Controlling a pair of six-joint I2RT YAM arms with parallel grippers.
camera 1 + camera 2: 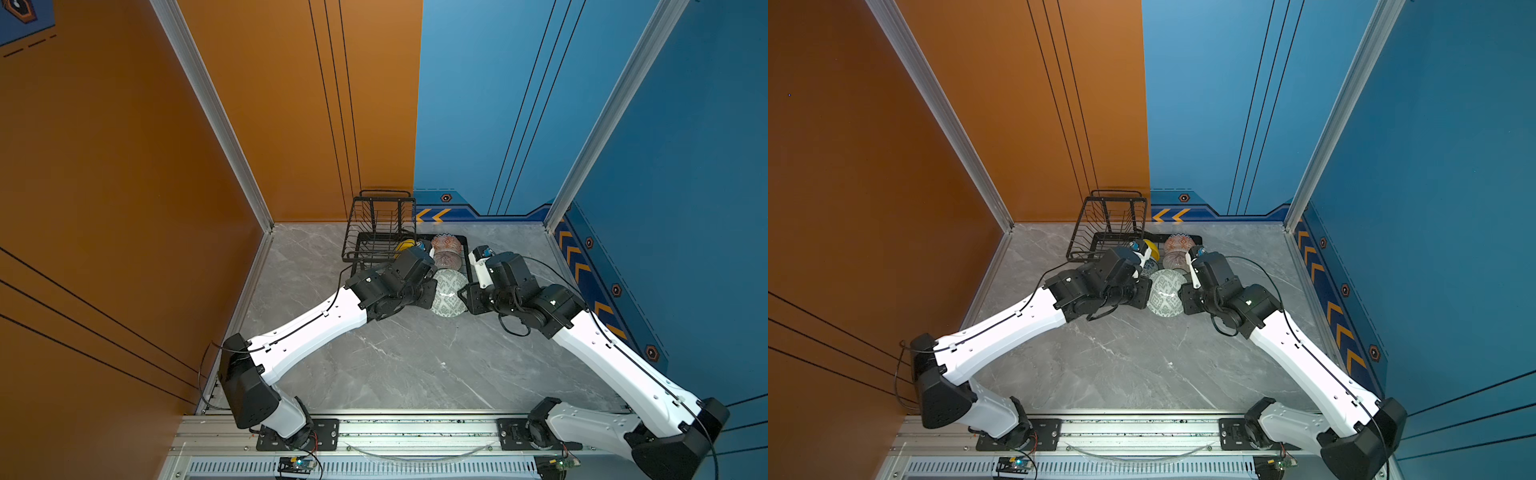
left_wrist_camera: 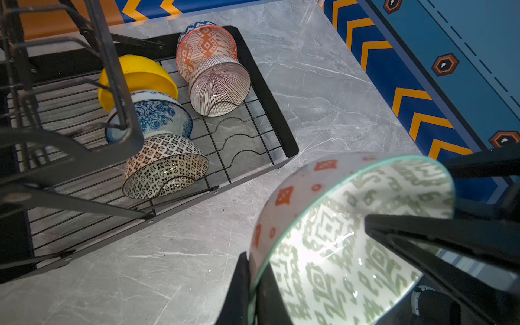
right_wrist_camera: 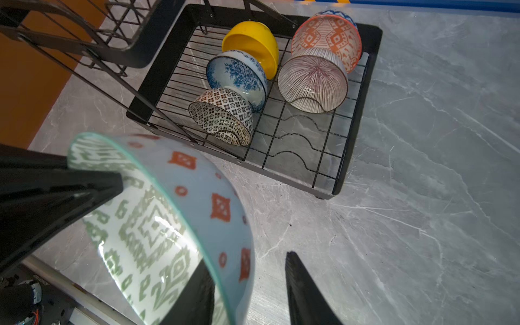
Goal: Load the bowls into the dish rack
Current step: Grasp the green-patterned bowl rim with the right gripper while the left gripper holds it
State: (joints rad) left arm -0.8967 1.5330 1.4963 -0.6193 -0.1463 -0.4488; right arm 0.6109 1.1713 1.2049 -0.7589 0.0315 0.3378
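We note left gripper [image 2: 251, 271] clamped on green bowl [image 2: 337, 253] rim; right gripper [image 3: 247, 261] straddles opposite rim, jaws not yet closed

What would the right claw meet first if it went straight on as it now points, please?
Most likely the pale green patterned bowl: the right claw straddles its rim, so the wall lies directly between its jaws, though depth is unclear.

The left gripper [image 2: 254, 284] pinches the rim of the green bowl [image 2: 337, 239], tilted over the table [image 2: 168, 267]. On edge in the rack [image 2: 267, 92] stand the yellow bowl [image 2: 140, 76], blue bowl [image 2: 157, 115], black-white bowl [image 2: 166, 166], orange bowl [image 2: 205, 45] and pink bowl [image 2: 219, 84].
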